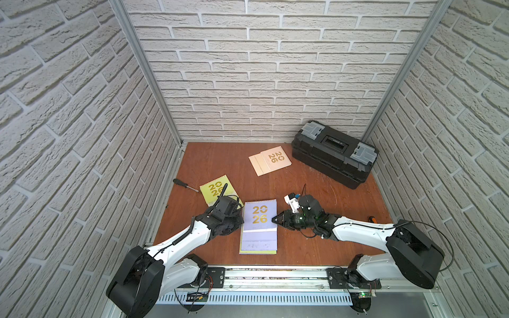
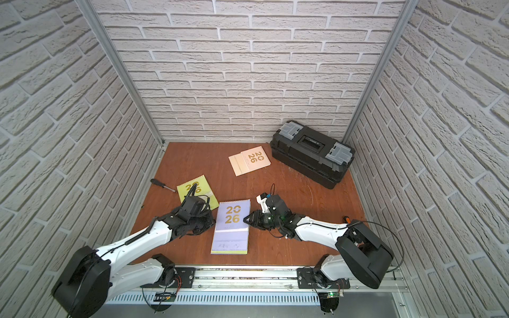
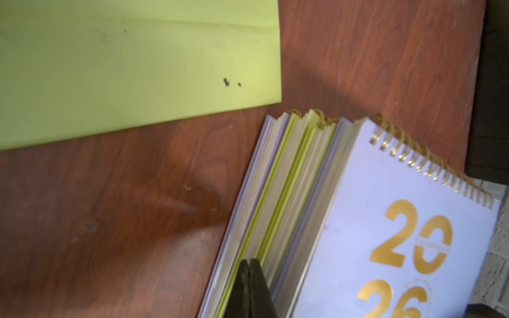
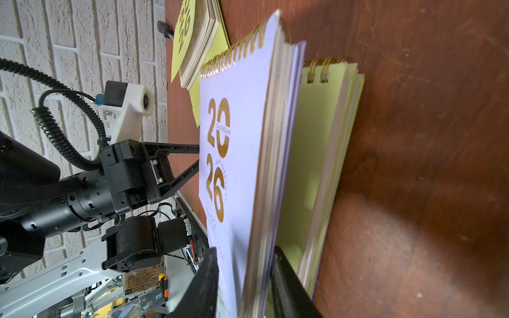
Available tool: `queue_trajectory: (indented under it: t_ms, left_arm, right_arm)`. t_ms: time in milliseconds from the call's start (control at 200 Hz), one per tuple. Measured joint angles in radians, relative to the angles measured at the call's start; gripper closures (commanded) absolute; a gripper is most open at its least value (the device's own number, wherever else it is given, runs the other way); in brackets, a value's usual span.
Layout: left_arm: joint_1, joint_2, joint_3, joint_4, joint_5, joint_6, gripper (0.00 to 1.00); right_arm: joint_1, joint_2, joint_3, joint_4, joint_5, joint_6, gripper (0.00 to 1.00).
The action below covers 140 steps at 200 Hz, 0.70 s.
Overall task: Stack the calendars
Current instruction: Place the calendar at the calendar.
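Several calendars lie stacked near the table's front, with a lavender calendar [image 1: 260, 217] [image 2: 233, 216] [image 4: 237, 143] on top and lime green ones [image 4: 322, 132] beneath. A separate lime green calendar [image 1: 213, 190] [image 3: 132, 66] lies to the left, and a cream calendar [image 1: 271, 160] at the back. My left gripper [image 3: 249, 261] [image 1: 241, 220] is shut and empty, its tips pressed against the stack's left side. My right gripper [image 4: 245, 249] [image 1: 274, 220] straddles the lavender calendar's right edge. One finger [image 4: 206, 278] is above it and the other is below, jaws apart.
A black toolbox [image 1: 334, 154] stands at the back right corner. A black-handled screwdriver [image 1: 184, 184] lies by the left wall, and an orange-handled tool [image 1: 371, 219] shows beside the right arm. Brick-patterned walls close in three sides.
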Motion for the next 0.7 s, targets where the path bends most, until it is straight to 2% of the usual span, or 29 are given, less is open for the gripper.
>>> queue_trajectory:
  t_ms: [560, 700]
  left_arm:
    - [0.002, 0.0, 0.002, -0.015, -0.007, 0.007, 1.0]
    - [0.024, -0.019, 0.024, -0.087, -0.023, 0.036, 1.0]
  right_arm:
    - [-0.015, -0.003, 0.016, -0.093, 0.023, -0.053, 0.62]
    - [-0.021, -0.033, 0.062, -0.196, 0.053, -0.1, 0.6]
